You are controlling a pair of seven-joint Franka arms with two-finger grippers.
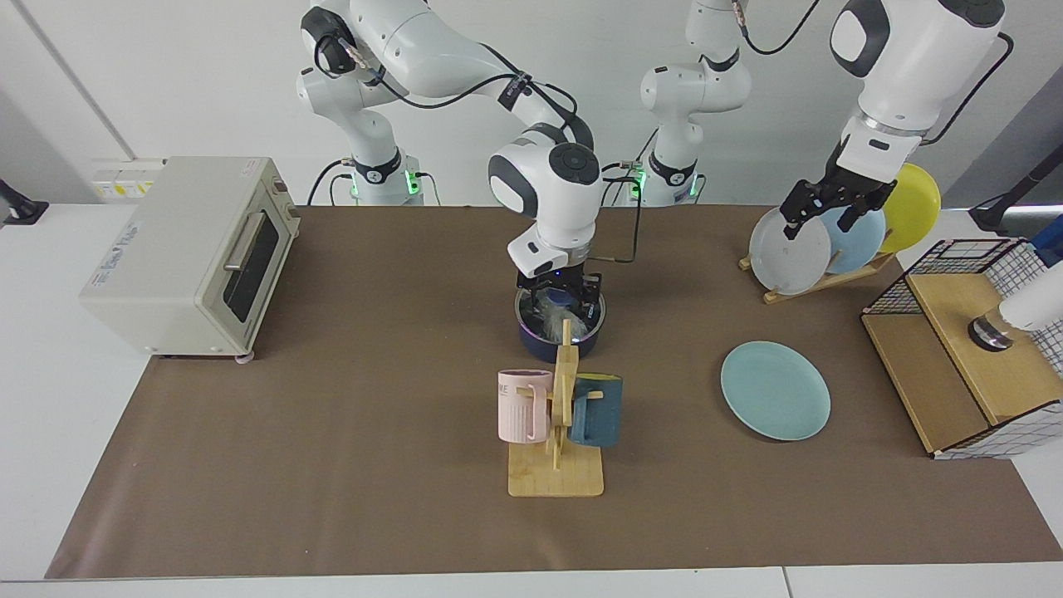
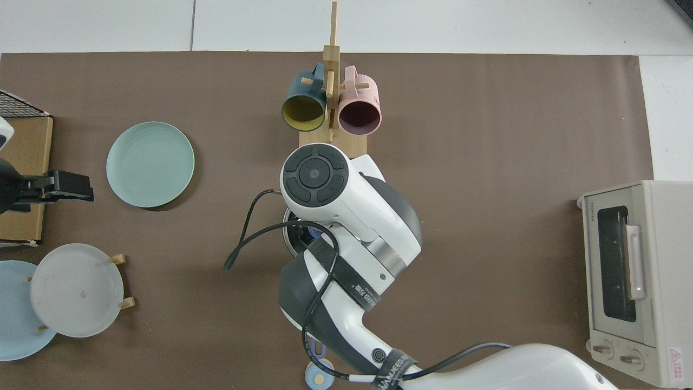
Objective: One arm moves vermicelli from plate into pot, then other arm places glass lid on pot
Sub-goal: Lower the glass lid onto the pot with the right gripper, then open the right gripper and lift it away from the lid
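Just one pot (image 1: 560, 325), lidded, under the right hand (image 1: 567, 296), grip unclear; left hand (image 1: 825, 211) open.

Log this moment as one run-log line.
right gripper: open above glass lid | glass lid: on pot | vermicelli: in pot | plate: bare | left gripper: open, waiting by plate rack

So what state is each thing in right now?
Pot: upright, lid on.
Lid: on pot.
Vermicelli: inside pot.
Plate: flat, bare.
Toaster oven: door closed.
Right gripper: open, above lid.
Left gripper: open, waiting by rack.
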